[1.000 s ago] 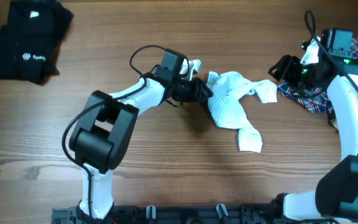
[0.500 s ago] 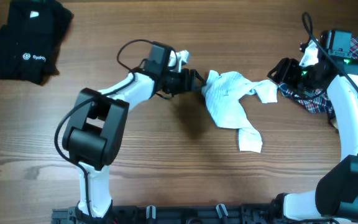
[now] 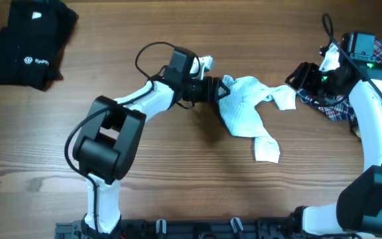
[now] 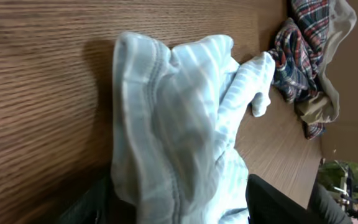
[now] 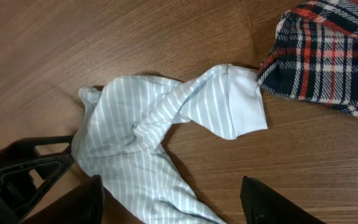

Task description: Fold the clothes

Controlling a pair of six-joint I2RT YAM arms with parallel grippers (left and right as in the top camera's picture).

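1. At the far left back corner of the wooden table (image 3: 178,179) you have the black logo garments (image 3: 25,43). They sit in a dark heap with white lettering facing up, well apart from both arms.
2. Next comes your left arm, stretched to the right across the middle of the table. The left gripper (image 3: 221,88) is at the left edge of the pale-blue striped garment (image 3: 247,109). Its jaws are spread wide. In the left wrist view the bunched edge of the cloth lies between the two dark fingers (image 4: 98,200) (you cannot tell from here whether the pads touch the fabric).
3. The pale-blue striped garment lies crumpled on the table near the centre. One part trails toward the robot's base and ends in a paler cuff. A sleeve runs off to the right, and its pale cuff lies just beside the plaid shirt (image 3: 337,107).
4. Your right gripper (image 3: 294,76) hangs over that sleeve end. Its jaws are wide apart and it holds nothing (the right wrist view shows the striped cloth flat on the wood beneath it).
5. At the far right the plaid shirt is crumpled, and part of it is hidden under the right arm. A beige piece (image 4: 337,37) lies against it on its far side.
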